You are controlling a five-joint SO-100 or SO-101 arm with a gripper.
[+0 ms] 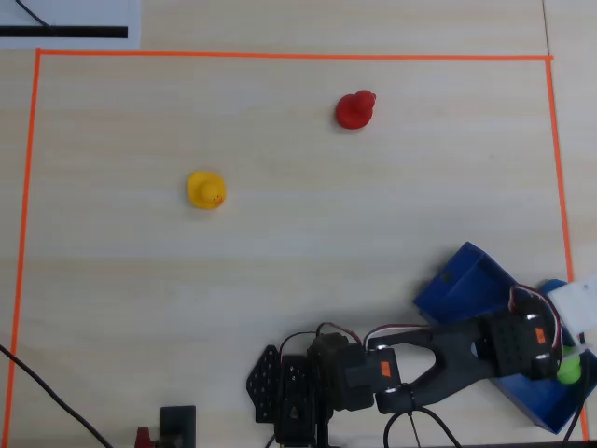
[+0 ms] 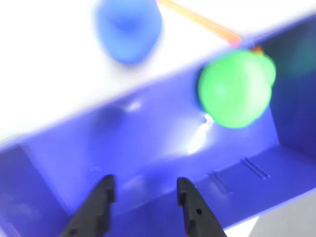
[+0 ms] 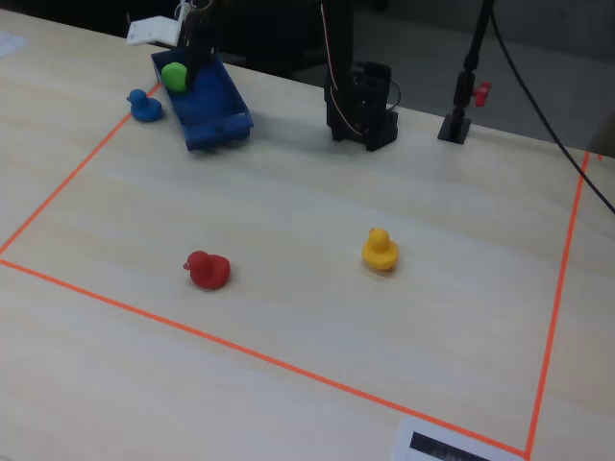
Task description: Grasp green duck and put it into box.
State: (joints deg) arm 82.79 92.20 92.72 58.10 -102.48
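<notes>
Wrist view: green duck (image 2: 236, 89) and blue duck (image 2: 128, 28) blurred; box (image 2: 148, 148) cut off at edges.

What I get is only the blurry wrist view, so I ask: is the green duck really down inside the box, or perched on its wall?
Observer: In the fixed view the green duck sits inside the box, at its far end.
Operator: And the blue blob beyond the wall?
Observer: A blue duck, on the table outside the box, to its left in the fixed view.
Operator: Any other ducks near the box?
Observer: No; a red duck and a yellow duck stand well away, out on the open table.
</notes>
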